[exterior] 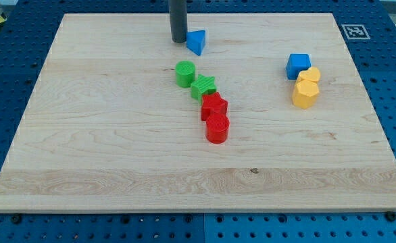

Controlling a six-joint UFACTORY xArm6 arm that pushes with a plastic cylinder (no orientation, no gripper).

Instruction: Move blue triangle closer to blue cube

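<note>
The blue triangle (pixel 196 42) lies near the top middle of the wooden board (pixel 103 135). My tip (pixel 178 40) stands just to its left, touching or almost touching it. The blue cube (pixel 298 65) sits at the view's right, well apart from the triangle and a little lower. Two yellow blocks, one (pixel 311 74) and the other (pixel 305 93), press against the cube's lower right side.
A green cylinder (pixel 185 73), a green star (pixel 203 88), a red star (pixel 213 106) and a red cylinder (pixel 217 127) form a slanted chain below the triangle in the board's middle. A blue perforated table (pixel 394 81) surrounds the board.
</note>
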